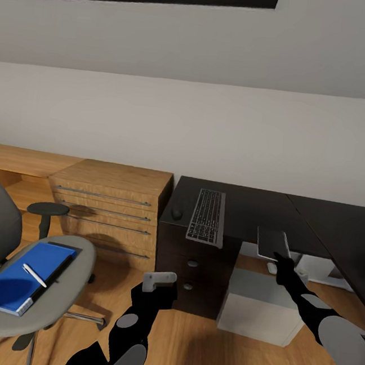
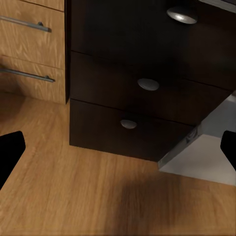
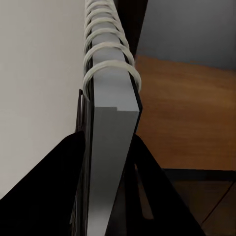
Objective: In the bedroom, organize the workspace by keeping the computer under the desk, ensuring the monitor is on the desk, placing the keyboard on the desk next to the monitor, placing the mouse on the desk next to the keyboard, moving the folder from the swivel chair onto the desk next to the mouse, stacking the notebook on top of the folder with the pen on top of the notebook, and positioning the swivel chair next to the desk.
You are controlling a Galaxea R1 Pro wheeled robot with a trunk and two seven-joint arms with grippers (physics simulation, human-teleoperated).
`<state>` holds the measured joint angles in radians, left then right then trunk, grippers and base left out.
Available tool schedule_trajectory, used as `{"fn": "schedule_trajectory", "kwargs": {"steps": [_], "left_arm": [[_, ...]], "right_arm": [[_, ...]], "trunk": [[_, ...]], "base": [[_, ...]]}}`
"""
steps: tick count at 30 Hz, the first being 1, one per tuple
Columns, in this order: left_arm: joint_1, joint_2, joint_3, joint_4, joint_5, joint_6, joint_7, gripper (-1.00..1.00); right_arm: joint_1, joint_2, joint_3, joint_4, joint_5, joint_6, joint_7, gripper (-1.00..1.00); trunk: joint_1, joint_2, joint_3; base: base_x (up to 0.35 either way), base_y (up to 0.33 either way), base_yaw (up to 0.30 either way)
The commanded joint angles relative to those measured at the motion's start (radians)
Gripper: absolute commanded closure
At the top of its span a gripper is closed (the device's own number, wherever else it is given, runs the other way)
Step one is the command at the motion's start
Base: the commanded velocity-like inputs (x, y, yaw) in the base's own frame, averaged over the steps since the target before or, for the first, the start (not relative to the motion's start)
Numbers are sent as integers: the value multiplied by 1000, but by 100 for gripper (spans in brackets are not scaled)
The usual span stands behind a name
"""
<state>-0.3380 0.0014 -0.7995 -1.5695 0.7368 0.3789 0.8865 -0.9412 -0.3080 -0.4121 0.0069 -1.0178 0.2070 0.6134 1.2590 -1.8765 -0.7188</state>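
The right gripper (image 1: 281, 255) is closed tight on the notebook (image 1: 273, 243), held up just off the front edge of the desk (image 1: 247, 210); in the right wrist view its fingers (image 3: 64, 182) pinch the spiral-bound notebook (image 3: 110, 147) from both sides. The left gripper (image 1: 159, 281) hangs low in front of the desk drawers (image 2: 132, 93) with its jaws spread wide and nothing between them. On the desk, the keyboard (image 1: 207, 216) lies near the left end with the mouse (image 1: 177, 213) just beside it. Under the desk sits the computer (image 1: 262, 306). Left of the desk stands the swivel chair (image 1: 52, 281), the folder (image 1: 24, 275) on its seat, the pen (image 1: 35, 275) on the folder
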Motion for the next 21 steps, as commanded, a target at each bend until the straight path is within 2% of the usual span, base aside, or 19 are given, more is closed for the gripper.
{"fn": "schedule_trajectory", "kwargs": {"steps": [1,8,21], "left_arm": [[-1,0,-1,-1,4,4,7,-100],[-2,0,-2,0,4,5,7,-100],[-1,0,-2,0,4,5,8,-100]], "right_arm": [[-1,7,-2,0,-9,9,19,100],[-1,31,-1,-6,-7,8,38,100],[-1,34,-1,-5,-8,14,39,100]], "trunk": [[0,-1,-1],[0,-1,1],[0,-1,10]], "base": [[-7,9,0],[-2,3,25],[0,0,117]]}}
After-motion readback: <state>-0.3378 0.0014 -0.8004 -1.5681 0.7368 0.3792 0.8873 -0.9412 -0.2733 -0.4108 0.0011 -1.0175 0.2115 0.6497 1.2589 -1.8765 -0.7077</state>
